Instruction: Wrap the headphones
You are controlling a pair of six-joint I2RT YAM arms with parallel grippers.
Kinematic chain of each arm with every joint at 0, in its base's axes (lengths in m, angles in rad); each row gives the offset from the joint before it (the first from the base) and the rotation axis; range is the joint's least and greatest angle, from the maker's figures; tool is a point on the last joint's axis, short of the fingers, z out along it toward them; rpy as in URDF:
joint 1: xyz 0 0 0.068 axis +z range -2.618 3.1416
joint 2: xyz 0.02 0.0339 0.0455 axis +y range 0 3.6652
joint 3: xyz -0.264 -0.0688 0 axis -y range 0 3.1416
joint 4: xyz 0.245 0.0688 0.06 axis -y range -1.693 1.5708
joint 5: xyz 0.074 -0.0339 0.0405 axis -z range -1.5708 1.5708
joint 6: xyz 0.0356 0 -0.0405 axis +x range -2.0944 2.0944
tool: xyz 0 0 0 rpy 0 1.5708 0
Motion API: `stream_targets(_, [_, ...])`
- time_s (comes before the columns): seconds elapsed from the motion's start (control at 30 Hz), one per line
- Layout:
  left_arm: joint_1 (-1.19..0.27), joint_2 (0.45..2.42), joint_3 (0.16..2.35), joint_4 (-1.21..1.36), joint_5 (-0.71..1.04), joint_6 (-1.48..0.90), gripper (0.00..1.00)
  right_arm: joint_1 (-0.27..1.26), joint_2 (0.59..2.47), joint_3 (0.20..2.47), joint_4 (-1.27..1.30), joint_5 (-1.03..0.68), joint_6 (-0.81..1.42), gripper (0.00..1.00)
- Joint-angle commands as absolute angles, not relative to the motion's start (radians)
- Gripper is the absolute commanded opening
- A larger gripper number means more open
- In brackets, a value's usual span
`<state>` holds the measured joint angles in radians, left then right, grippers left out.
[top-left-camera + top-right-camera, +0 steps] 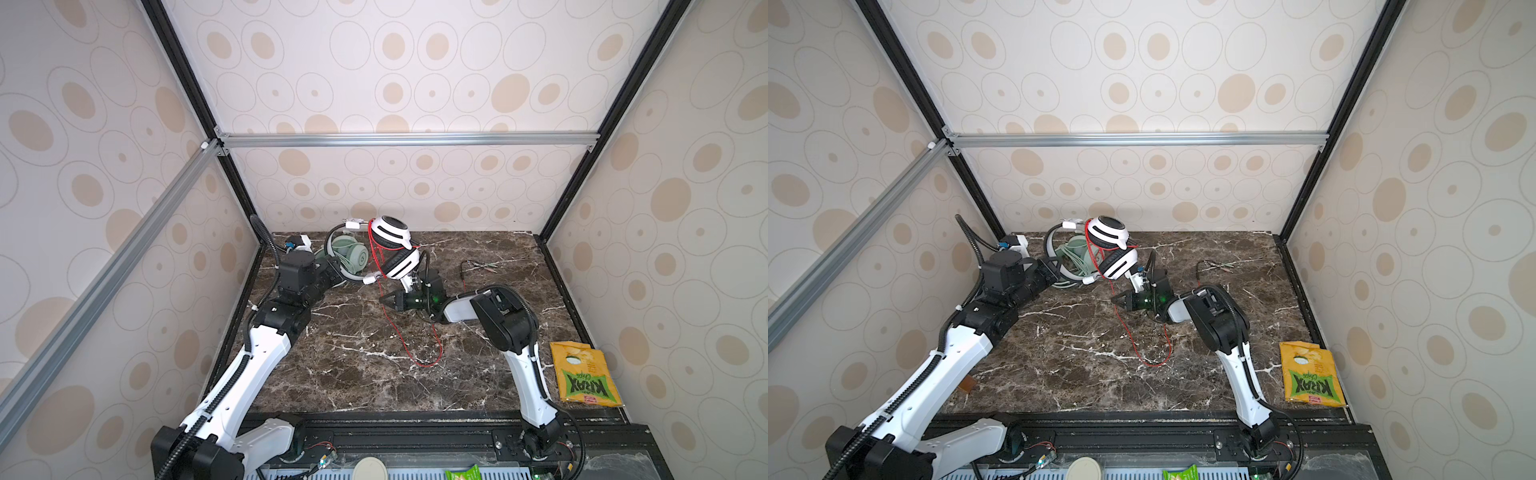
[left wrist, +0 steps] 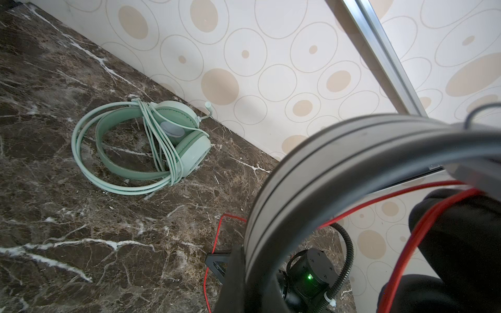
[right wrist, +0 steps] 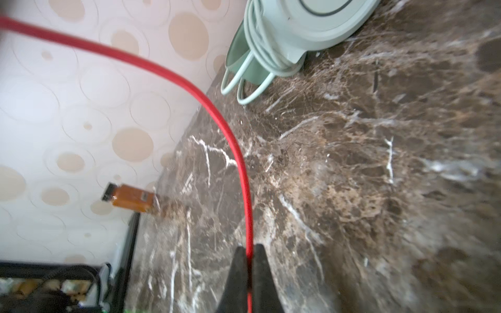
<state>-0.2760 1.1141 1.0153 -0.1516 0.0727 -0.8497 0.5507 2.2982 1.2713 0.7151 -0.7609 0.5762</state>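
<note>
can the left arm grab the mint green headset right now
Probably not: the left gripper is shut on the white-and-black headset by its headband, so its jaws are full. The mint-green headset lies close by, seemingly otherwise unblocked.

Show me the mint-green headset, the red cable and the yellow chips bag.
mint-green headset (image 2: 193, 153): left wrist view, on an ear cup's outer shell.
red cable (image 3: 240, 165): right wrist view, on the middle of its curve.
yellow chips bag (image 1: 584, 374): in a top view, on the bag's middle.

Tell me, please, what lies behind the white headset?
The green headset lies on the table behind it, near the back wall, its cable wound around it. In both top views the white headset and left arm cover its edges.
</note>
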Motion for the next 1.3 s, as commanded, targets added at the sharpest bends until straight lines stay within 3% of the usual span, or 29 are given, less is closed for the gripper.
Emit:
stream_targets(0.0, [-0.267,1.08,1.037,-0.069,0.082,-0.89,0.0,0.557,2.276,1.215,0.749,-0.772,0.563,0.0])
stream_targets(0.5, [-0.265,1.072,1.04,-0.08,0.048,-0.882,0.0,0.569,1.781,0.778,0.409,-0.686,0.22,0.0])
stream_targets(0.9, [-0.261,1.068,1.043,-0.091,0.016,-0.875,0.0,0.746,1.368,0.627,-0.07,-0.302,-0.011,0.0])
stream_targets(1.27, [-0.257,1.074,1.045,-0.098,-0.001,-0.877,0.0,0.895,1.28,0.631,-0.238,-0.174,-0.028,0.0])
